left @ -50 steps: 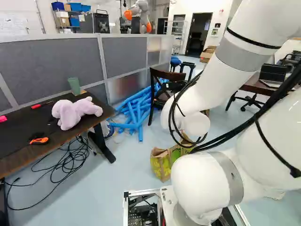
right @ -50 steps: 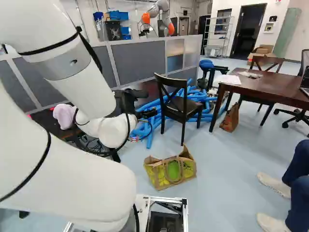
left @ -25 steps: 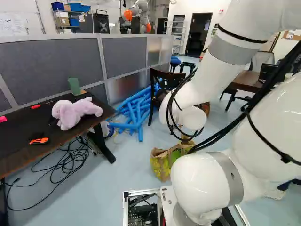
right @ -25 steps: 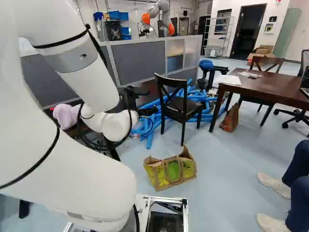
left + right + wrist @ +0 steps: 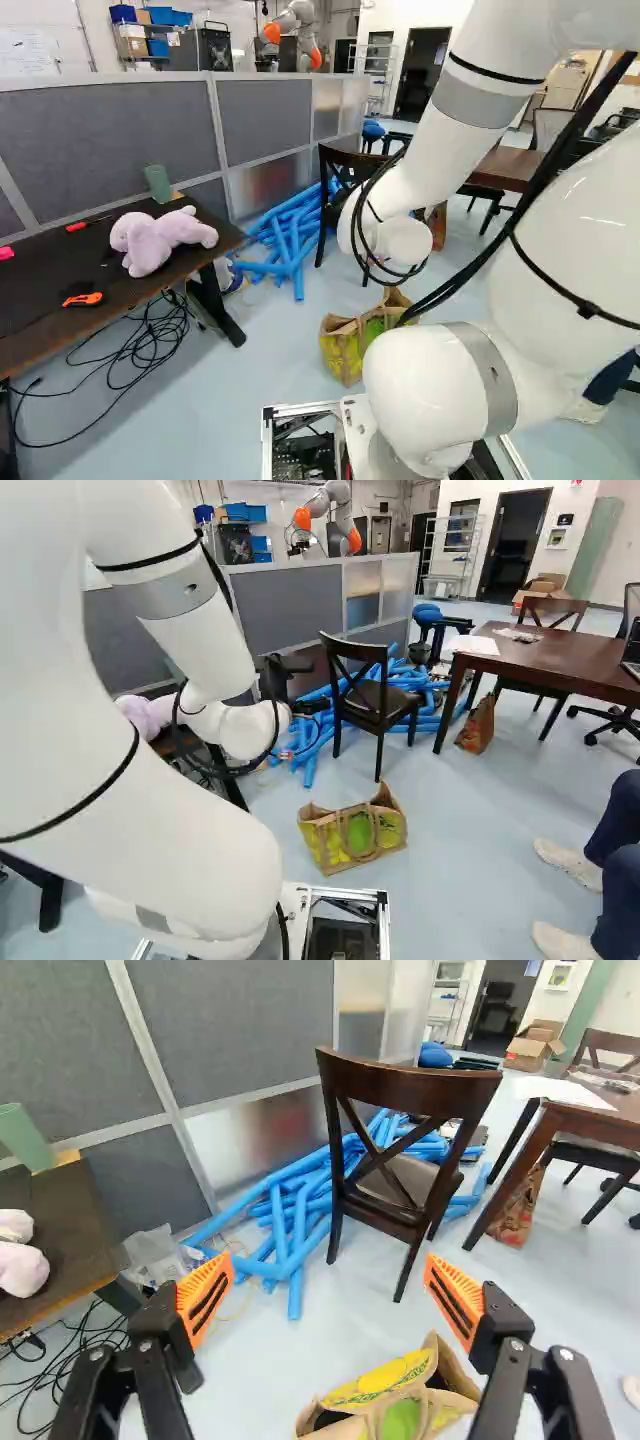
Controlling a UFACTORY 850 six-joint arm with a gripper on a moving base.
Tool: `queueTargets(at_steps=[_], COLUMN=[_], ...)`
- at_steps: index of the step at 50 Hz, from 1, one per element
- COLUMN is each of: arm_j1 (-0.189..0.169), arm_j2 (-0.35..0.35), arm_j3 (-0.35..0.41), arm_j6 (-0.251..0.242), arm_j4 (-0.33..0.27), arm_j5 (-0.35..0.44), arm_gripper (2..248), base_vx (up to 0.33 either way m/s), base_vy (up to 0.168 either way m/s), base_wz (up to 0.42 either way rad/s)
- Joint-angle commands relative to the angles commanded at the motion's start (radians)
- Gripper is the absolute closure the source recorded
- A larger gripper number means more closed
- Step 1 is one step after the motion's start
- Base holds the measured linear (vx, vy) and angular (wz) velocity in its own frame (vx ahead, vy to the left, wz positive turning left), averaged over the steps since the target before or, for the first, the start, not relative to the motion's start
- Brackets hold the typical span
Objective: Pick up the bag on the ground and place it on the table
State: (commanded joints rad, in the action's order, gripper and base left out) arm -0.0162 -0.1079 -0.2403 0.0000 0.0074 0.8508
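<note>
Hanging above a pale blue workshop floor, a black gripper (image 5: 312, 687) on a white arm (image 5: 195, 650) held its two orange-padded fingers spread wide, well apart from the bag (image 5: 352, 835) it had been sent for. The bag, brown with yellow and green sides, stood on the floor ahead of the base, its handles showing and its mouth gaping; from where I stood, I could not tell what was in it. A second paper bag (image 5: 478, 725) stood by a leg of the brown table (image 5: 570, 660), which carried white papers (image 5: 473, 645). Farther back, a cardboard box (image 5: 535, 1042) had its flaps up, its contents hidden. On the dark table (image 5: 40, 325) at the left of the left base view, a green cup (image 5: 158, 183) stood near a lavender plush toy (image 5: 160, 240) and an orange cutter (image 5: 83, 299), with black cables (image 5: 140, 350) tangled on the floor beside it. A dark wooden chair (image 5: 372, 695) stood before blue tubes (image 5: 290, 1220) heaped by a gray partition (image 5: 105, 140). Another robot (image 5: 335, 515) rose beyond.
</note>
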Motion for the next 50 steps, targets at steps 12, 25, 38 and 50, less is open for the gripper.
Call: queueTargets(at_steps=[12,25,38,50], arm_j1=[-0.007,-0.017,-0.028,-0.037], arm_j2=[0.071,0.161,0.249,0.328], arm_j3=[-0.046,-0.102,-0.160,-0.213], arm_j6=[0.000,0.000,0.000,0.000], arm_j4=[0.017,0.039,0.067,0.095], arm_j5=[-0.030,-0.066,-0.102,-0.136], arm_gripper=[3,3,3,3], base_vx=[0.000,0.000,0.000,0.000], base_vy=[0.000,0.000,0.000,0.000], base_wz=[0.000,0.000,0.000,0.000])
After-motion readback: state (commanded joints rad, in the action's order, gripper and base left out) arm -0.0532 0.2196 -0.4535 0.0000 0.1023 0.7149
